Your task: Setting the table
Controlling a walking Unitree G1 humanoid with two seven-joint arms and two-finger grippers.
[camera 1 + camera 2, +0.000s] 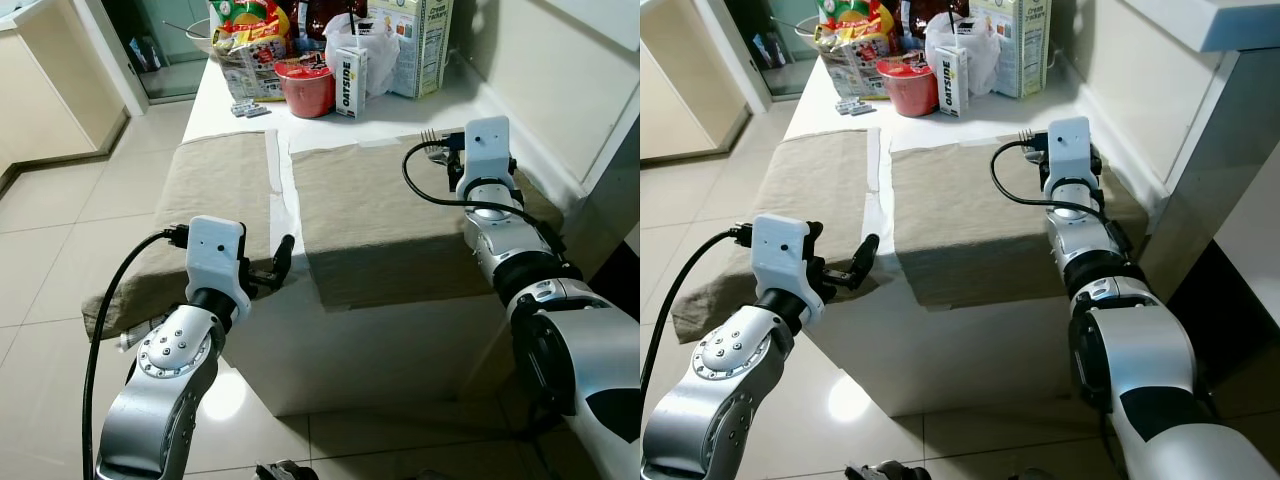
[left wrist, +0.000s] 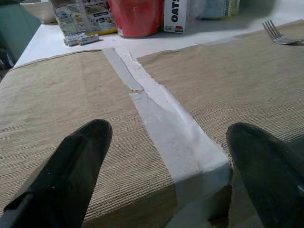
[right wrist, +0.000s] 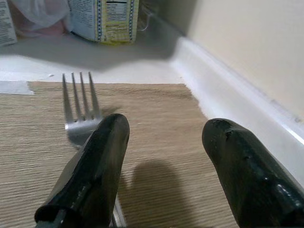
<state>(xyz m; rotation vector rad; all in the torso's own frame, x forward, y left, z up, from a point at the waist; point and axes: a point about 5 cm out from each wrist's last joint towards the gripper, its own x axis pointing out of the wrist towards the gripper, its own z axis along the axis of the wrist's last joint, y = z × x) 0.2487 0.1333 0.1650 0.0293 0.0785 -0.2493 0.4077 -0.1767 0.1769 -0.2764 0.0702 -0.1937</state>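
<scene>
Two beige placemats lie side by side on the white table, the left placemat (image 1: 215,190) and the right placemat (image 1: 370,210). A silver fork (image 3: 80,107) lies flat at the far right end of the right placemat, tines pointing toward the back of the table. My right gripper (image 3: 164,137) hovers open just over that spot, and the fork's handle runs under one finger (image 3: 95,171). My left gripper (image 2: 168,137) is open and empty at the table's front edge, facing the gap between the mats.
Groceries crowd the back of the table: a red cup (image 1: 305,88), an Oatside carton (image 1: 350,80), a cereal box (image 1: 420,45), snack bags (image 1: 250,50). A wall ledge (image 3: 237,90) runs close along the table's right side. Tiled floor (image 1: 60,240) lies to the left.
</scene>
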